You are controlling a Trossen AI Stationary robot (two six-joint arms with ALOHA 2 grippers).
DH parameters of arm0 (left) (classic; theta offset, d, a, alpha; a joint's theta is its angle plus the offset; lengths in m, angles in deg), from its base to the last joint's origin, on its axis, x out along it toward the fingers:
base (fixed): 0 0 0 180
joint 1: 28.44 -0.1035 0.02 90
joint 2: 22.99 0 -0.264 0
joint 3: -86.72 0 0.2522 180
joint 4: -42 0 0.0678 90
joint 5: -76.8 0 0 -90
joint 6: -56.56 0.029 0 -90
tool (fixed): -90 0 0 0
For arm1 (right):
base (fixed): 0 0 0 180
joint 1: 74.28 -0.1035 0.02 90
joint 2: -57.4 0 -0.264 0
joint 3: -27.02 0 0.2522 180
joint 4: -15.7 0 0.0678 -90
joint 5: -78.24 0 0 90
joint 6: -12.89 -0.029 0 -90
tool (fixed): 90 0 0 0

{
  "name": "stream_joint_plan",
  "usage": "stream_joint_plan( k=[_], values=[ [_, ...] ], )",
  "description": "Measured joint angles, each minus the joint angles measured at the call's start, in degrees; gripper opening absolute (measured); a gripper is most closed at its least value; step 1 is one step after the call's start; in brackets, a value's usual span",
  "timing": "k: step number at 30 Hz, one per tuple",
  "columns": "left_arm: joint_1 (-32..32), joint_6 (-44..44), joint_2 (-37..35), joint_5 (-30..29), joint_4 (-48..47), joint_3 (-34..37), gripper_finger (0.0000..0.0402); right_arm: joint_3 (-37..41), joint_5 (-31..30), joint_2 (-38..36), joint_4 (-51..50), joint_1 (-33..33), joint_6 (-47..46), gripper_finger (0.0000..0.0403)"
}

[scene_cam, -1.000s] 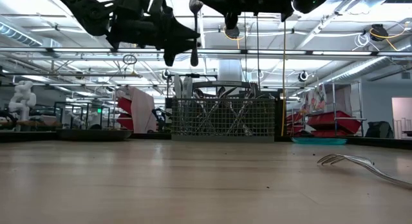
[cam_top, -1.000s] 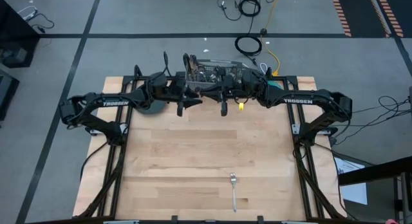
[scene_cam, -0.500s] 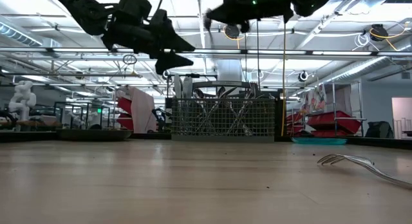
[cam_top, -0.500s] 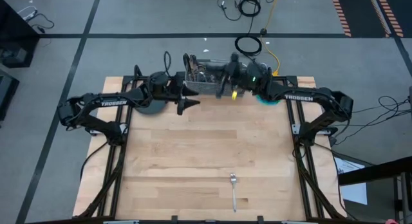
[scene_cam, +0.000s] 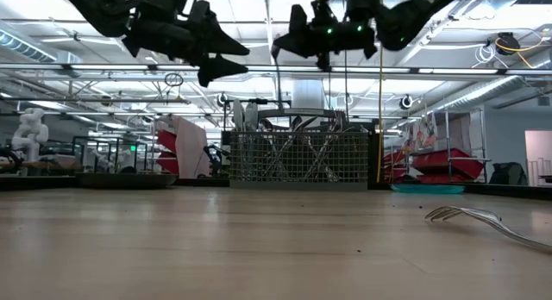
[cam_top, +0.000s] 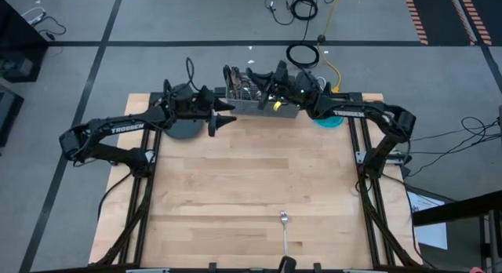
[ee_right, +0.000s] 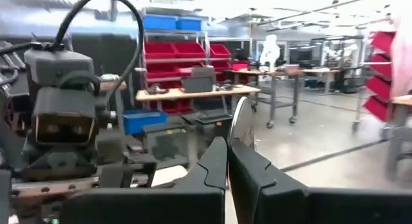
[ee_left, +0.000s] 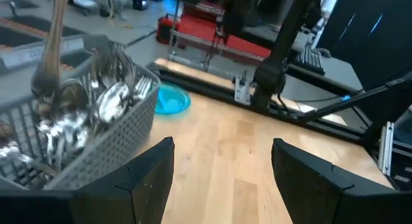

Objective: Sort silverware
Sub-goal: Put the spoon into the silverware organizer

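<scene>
**Spoon held over the caddy, one fork alone on the desk**

Most of the silverware (ee_left: 96,105) stands bunched in the grey mesh caddy (cam_top: 255,100) at the far edge of the desk (cam_top: 251,187), handles and bowls poking above the rim. One spoon (ee_right: 242,124) is pinched in the right pincer (cam_top: 263,78), which hangs closed on it directly above the caddy. A single fork (cam_top: 285,232) lies flat well away from the caddy, near the desk's front edge.

The left pincer (cam_top: 222,122) hovers just beside the caddy's left end, fingers spread wide and holding nothing. White lettering reading TROSSEN runs along both arms.

A dark round plate (cam_top: 182,129) sits left of the caddy, partly under the left arm; a teal dish (cam_top: 329,121) sits to the caddy's right. Behind the caddy, cables coil on the floor.
</scene>
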Motion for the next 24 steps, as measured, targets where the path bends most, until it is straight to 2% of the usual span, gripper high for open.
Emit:
stream_joint_plan(
  k=[5,13,18,24],
  values=[
    [-0.1,1.1,-4.5,-0.2,0.4,1.2,0.0258,0.0,0.7,3.9,7.7,0.0,-3.9,0.0001],
    [-0.1,-0.5,-13.6,-0.9,3.2,6.4,0.0246,0.3,0.4,5.3,8.5,-0.7,-4.7,0.0001],
    [-0.1,-2.1,-18.4,-2.3,4.9,10.5,0.0219,4.5,-1.0,5.3,12.0,-0.8,-6.7,0.0001],
    [0.0,-2.2,-19.5,-2.4,4.9,11.2,0.0208,11.4,-3.3,5.3,20.8,-0.7,-10.2,0.0]
  ],
)
